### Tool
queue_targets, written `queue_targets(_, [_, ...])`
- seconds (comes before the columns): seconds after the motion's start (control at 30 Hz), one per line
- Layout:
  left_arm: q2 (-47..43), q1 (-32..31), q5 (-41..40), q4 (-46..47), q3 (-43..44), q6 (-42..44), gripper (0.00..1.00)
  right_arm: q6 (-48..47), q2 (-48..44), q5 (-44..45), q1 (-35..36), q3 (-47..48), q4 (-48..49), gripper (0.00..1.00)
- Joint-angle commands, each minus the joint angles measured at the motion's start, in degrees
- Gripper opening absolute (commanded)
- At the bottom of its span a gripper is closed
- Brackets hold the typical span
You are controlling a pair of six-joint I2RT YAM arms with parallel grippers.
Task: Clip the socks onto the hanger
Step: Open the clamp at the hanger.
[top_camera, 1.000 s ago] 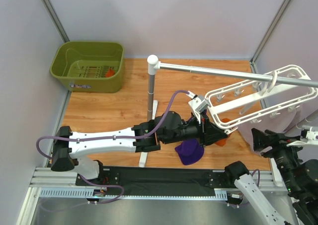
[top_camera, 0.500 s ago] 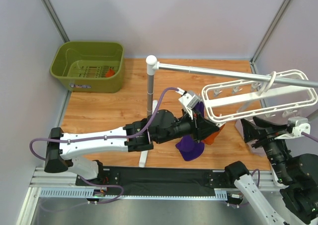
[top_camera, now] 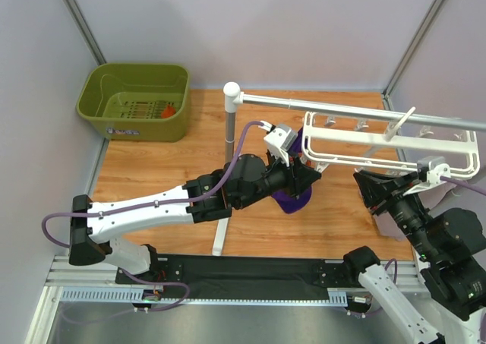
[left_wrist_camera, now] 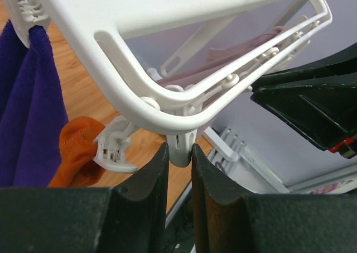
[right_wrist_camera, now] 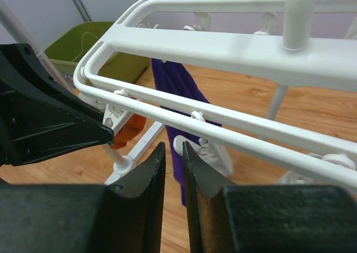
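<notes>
The white hanger [top_camera: 387, 140] hangs by its hook on the silver rail, roughly level. My left gripper [left_wrist_camera: 179, 150] is shut on a small white clip under the hanger's [left_wrist_camera: 167, 105] rounded corner. In the overhead view the left gripper [top_camera: 310, 175] sits under the frame's left end. An orange sock [left_wrist_camera: 77, 152] hangs from a neighbouring clip [left_wrist_camera: 114, 151]; it also shows as the sock [right_wrist_camera: 131, 128] in the right wrist view. A second orange sock [top_camera: 168, 111] lies in the green basket. My right gripper [right_wrist_camera: 173, 150] sits below the hanger's [right_wrist_camera: 223, 46] bars, its jaws nearly together with nothing between them.
A dark purple cloth [top_camera: 292, 200] hangs clipped on the hanger, also seen as the cloth [right_wrist_camera: 178, 85]. The silver rail [top_camera: 334, 108] stands on a white post [top_camera: 230, 131]. The green basket [top_camera: 99, 105] sits at the back left. A pale lilac cloth [left_wrist_camera: 245, 46] hangs on the hanger's far side.
The hanger has swung left and levelled out, my left gripper moving back-left with it. My right gripper has closed its jaws and come nearer the frame.
</notes>
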Motion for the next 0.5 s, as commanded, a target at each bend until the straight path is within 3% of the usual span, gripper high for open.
queue_targets(0.0, [0.24,0.34,-3.98,-5.98,4.48,4.38,0.0,4.21,2.45,-2.57,0.31,2.97,-0.07,0.17])
queue_targets(0.1, [-0.02,0.34,-5.21,-8.01,5.19,4.74,0.03,6.93,2.54,-2.66,0.31,3.76,-1.65,0.13])
queue_targets(0.23, [-1.69,0.34,-3.02,-10.47,4.49,3.16,0.29,9.75,2.8,-2.13,0.31,4.99,-4.29,0.09])
queue_targets(0.47, [-7.84,0.43,2.96,-12.49,1.76,-0.01,0.49,13.01,3.07,-3.27,0.31,5.78,-6.4,0.03])
